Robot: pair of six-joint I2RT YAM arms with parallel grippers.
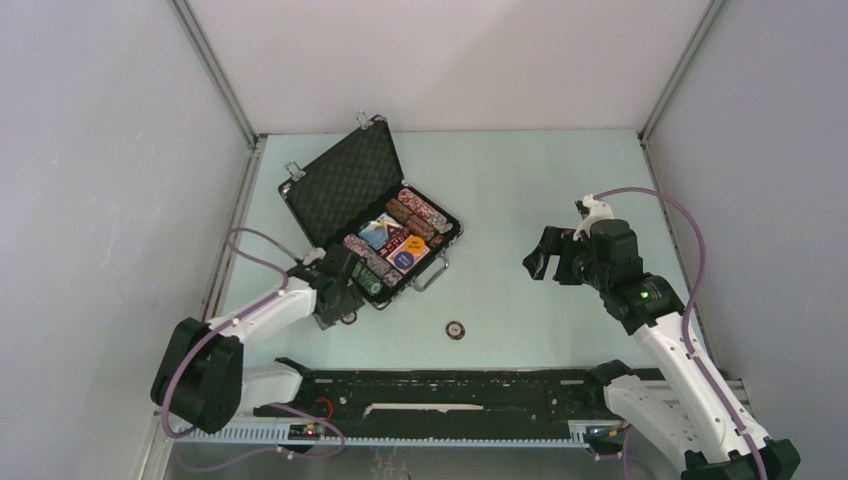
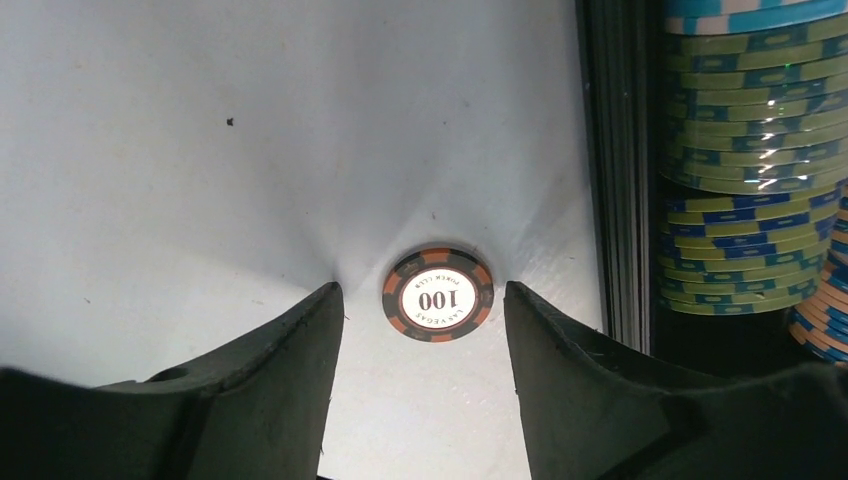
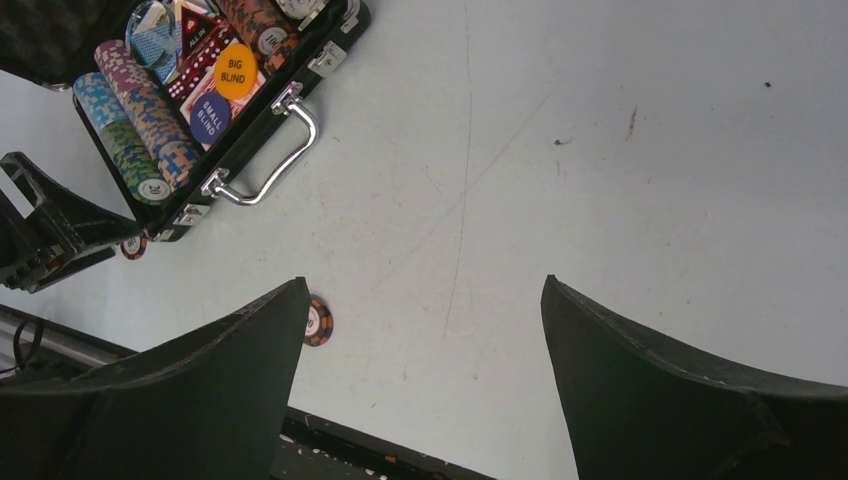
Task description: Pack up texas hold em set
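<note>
Left wrist: left gripper (image 2: 422, 290) sat apart either side of 100 chip (image 2: 437, 295), case wall (image 2: 620, 200) just beside. Right gripper (image 3: 425, 283) apart over table (image 3: 600, 150); its finger half-hid second chip (image 3: 319, 323).

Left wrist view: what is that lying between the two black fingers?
A single orange-and-dark poker chip marked 100 lies flat on the table between the left gripper's open fingers, touching neither. The left wrist view shows it.

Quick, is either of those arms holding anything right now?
Left end effector: open, empty, 100 chip showing between its fingers.
Right end effector: open, empty.
</note>
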